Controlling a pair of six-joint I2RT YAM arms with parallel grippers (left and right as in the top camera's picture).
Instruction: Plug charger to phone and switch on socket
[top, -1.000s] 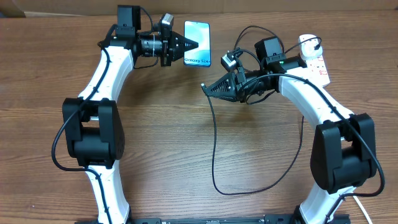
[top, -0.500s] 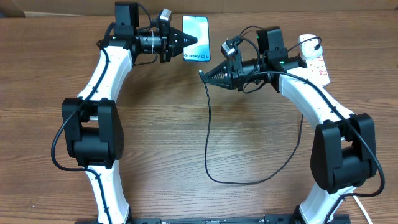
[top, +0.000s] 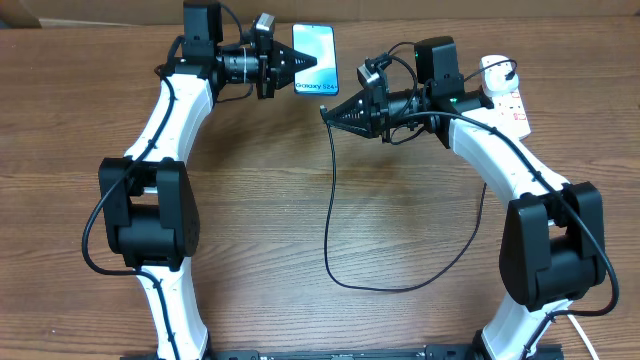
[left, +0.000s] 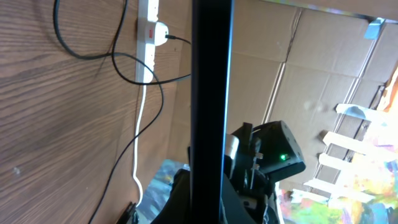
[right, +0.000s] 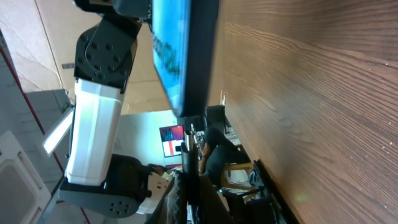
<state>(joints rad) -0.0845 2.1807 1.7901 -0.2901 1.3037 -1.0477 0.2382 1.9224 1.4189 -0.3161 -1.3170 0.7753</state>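
Note:
My left gripper (top: 303, 62) is shut on the phone (top: 315, 58), holding it off the table at the back centre with its lit blue screen facing up. In the left wrist view the phone (left: 211, 93) is a black edge-on bar rising from my left gripper (left: 211, 208). My right gripper (top: 326, 108) is shut on the plug tip of the charger (top: 331, 200), just below the phone's lower end. In the right wrist view the charger (right: 189, 149) stands up from my right gripper (right: 186, 202) toward the phone (right: 186, 56); whether they touch is unclear. The socket (top: 508, 95) lies at the back right.
The black cable (top: 400, 287) sags in a wide loop across the middle of the wooden table and runs back under the right arm toward the socket. A thick white cord (left: 140, 130) leads away from the socket (left: 148, 37). Cardboard panels stand behind the table.
My right gripper has carried the plug tip up and left, closer to the phone's lower end, dragging the cable loop leftward. The left gripper shifted the phone slightly up and left.

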